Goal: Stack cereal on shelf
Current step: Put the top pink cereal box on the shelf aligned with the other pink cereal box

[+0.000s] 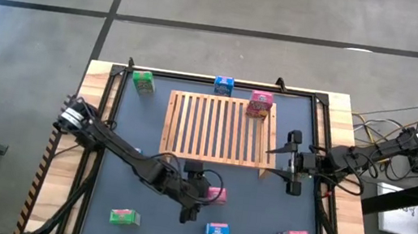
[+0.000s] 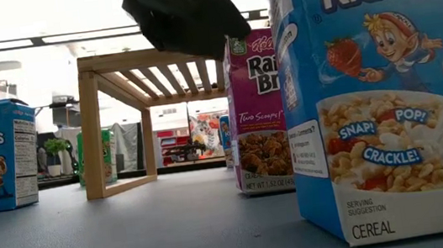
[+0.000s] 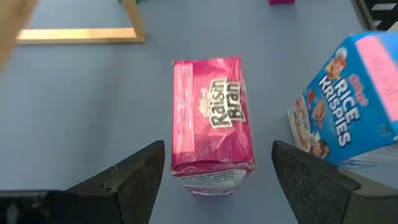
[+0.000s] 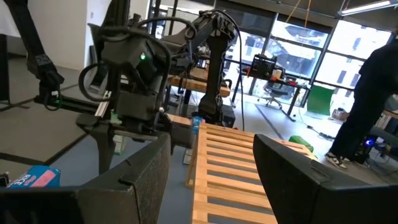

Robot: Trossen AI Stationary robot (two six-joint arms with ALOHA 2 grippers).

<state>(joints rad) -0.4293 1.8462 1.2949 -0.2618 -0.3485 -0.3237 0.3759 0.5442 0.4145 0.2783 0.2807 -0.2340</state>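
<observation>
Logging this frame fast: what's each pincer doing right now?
Left pincer: open, fingers either side of the pink Raisin Bran box, not gripping.
Right pincer: open, empty, at the shelf's edge.

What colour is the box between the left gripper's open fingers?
Pink: a small pink Raisin Bran cardboard box, clearest in the left wrist view, framed by the left gripper.
</observation>
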